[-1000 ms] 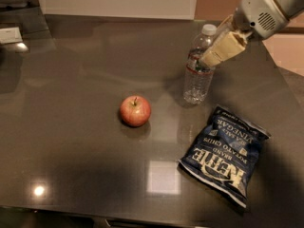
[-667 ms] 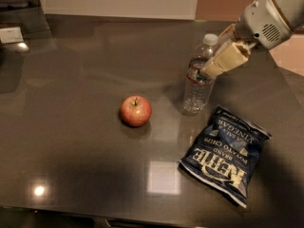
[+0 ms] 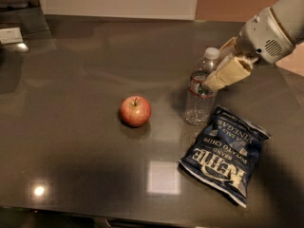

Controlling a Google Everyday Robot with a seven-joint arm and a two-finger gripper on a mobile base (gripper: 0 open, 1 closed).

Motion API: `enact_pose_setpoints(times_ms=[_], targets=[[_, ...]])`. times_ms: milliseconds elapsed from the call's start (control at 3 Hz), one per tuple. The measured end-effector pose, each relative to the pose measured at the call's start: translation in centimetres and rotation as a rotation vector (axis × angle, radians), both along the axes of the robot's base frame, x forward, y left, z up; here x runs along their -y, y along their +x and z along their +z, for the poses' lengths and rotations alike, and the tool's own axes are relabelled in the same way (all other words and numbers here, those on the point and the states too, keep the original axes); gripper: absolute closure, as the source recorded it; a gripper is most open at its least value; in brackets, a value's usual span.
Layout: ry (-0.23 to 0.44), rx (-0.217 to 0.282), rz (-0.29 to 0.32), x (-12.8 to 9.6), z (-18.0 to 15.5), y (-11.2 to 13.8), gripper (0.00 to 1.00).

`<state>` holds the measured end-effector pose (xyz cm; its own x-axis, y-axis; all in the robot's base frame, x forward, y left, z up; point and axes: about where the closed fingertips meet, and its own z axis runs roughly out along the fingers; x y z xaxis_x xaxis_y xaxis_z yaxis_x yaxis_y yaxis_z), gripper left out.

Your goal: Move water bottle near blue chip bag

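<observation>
Item: water bottle (image 3: 197, 103), clear ribbed plastic, white cap, dark label band; standing upright on the surface (image 3: 80, 75), right of centre in the view. Position relative to target: just beside the upper left corner of the blue chip bag (image 3: 225, 158); base close to the bag's edge, contact not determinable. Blue chip bag: dark navy, white lettering, white-edged ends, lying flat and skewed on the surface, nearer the camera than the bottle and to its right in the view. Gripper (image 3: 221, 74): pale, at the bottle's upper part on its right side, overlapping the shoulder and label band as seen from here; whether it is clamped on the bottle or has let go cannot be told. Arm (image 3: 268, 30): white and grey, entering from the upper right corner, angled down toward the bottle. Apple (image 3: 135, 111): red, well apart from the bottle toward the left of the view, not involved. Task status, as a judgement: placement looks essentially achieved, since the bottle stands on its own base close by the bag. Outstanding, as a judgement: release to be confirmed, and the gripper to be lifted clear. Risk, as a judgement: the bottle is tall, light and narrow-based, so a sideways drag on withdrawal could topple it onto the bag.
</observation>
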<state>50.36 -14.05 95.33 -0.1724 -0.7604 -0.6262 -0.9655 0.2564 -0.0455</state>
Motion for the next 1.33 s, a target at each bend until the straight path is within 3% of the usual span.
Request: enact_pose_setpoints(times_ms=[1000, 1333], targets=[[-0.01, 0.005, 0.004, -0.17, -0.46, -0.4, 0.13], [-0.01, 0.006, 0.006, -0.33, -0.41, -0.41, 0.0]])
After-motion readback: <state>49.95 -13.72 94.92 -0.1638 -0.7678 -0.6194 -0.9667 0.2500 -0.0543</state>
